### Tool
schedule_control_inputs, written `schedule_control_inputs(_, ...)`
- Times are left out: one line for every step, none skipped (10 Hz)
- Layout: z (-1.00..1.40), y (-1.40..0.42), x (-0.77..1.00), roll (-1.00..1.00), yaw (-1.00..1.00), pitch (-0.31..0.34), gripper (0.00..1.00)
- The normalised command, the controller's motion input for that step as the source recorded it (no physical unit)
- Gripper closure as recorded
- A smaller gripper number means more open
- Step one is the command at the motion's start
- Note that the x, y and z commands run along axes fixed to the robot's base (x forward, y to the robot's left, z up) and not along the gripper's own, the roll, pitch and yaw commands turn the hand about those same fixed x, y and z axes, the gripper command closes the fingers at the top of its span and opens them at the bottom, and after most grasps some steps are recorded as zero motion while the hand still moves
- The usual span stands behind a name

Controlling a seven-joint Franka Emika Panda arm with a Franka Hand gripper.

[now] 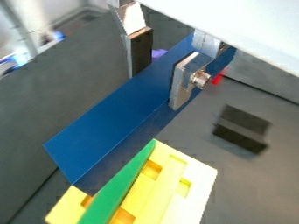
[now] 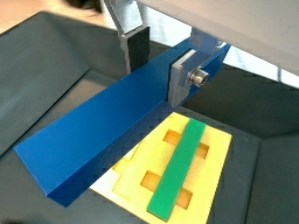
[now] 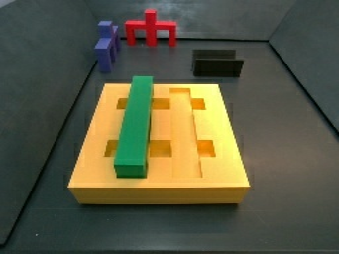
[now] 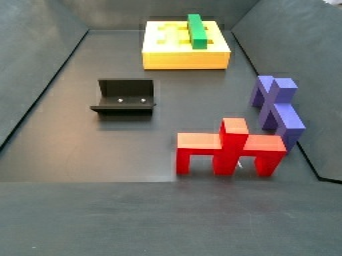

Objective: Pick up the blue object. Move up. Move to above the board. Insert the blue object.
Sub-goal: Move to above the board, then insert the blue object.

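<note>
In both wrist views my gripper is shut on the blue object, a long dark blue bar held on edge between the silver fingers. The bar hangs in the air above the board, a thick yellow slab with orange holes. A long green bar lies in one of its grooves. Both side views show the board and the green bar, but neither the gripper nor the blue object.
The dark fixture stands on the floor beside the board. A violet-blue stepped block and a red piece stand further off. Dark walls enclose the floor.
</note>
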Motion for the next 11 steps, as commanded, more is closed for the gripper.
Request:
schedule_control_inputs(0.03, -0.03, 0.07, 0.04, 0.90, 0.240, 1.00)
schedule_control_inputs(0.03, -0.02, 0.07, 0.04, 0.55, 0.218, 1.00)
schedule_control_inputs(0.04, -0.03, 0.08, 0.04, 0.28, 0.194, 1.00)
schedule_control_inputs(0.00, 0.04, 0.00, -0.06, 0.00, 0.000, 1.00)
schedule_control_inputs(-0.07, 0.00, 0.03, -0.09, 0.00, 0.000, 1.00)
schedule_control_inputs(-0.53, 0.00, 0.07, -0.24, 0.00, -0.020, 1.00)
schedule_control_inputs(-0.51, -0.02, 0.09, -0.30, 0.00, -0.039, 1.00)
schedule_control_inputs(-0.54, -0.01, 0.11, -0.29, 0.00, -0.034, 1.00)
schedule_control_inputs(-0.71, -0.11, 0.05, -0.20, 0.00, -0.033, 1.00)
schedule_control_inputs(-0.91, -0.21, 0.00, -0.09, 0.00, -0.051, 1.00)
schedule_control_inputs(-1.00, -0.32, 0.00, -0.03, 0.00, -0.050, 1.00)
